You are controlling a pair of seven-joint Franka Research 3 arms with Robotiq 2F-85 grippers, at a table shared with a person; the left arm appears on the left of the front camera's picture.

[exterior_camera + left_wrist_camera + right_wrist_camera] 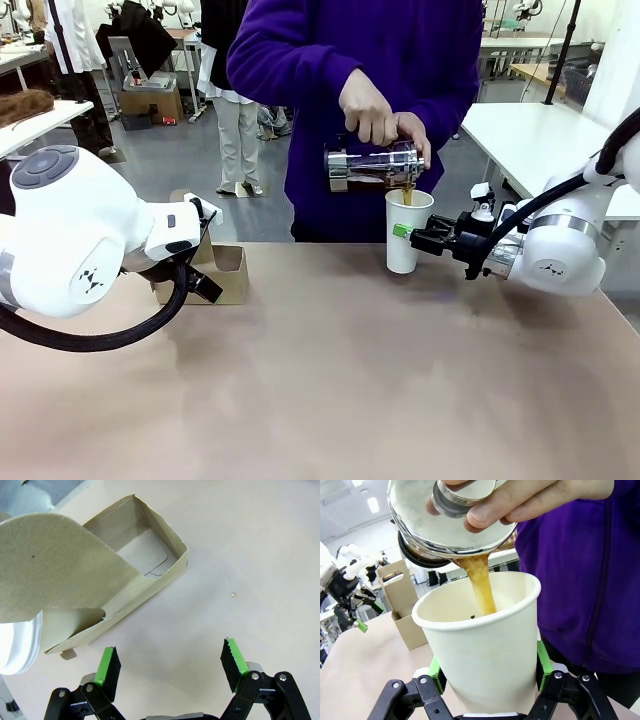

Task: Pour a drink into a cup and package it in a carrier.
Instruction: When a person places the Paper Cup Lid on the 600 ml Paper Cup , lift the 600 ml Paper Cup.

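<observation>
The right gripper [489, 676] is clenched on the cup [485, 640], about halfway up its wall, near the table's [320, 380] far edge. A hand [370, 110] tips the pot [372, 165] and drink [481, 585] streams in. The thin paper will likely buckle under a hard squeeze (and grow heavier as it fills), so grip mid-body, gently. The left gripper [170, 665] hangs spread and empty beside the carrier [150, 582]

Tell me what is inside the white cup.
A stream of brown drink falls from the tilted press pot into the cup. The rim and wall hide how full it is.
</observation>
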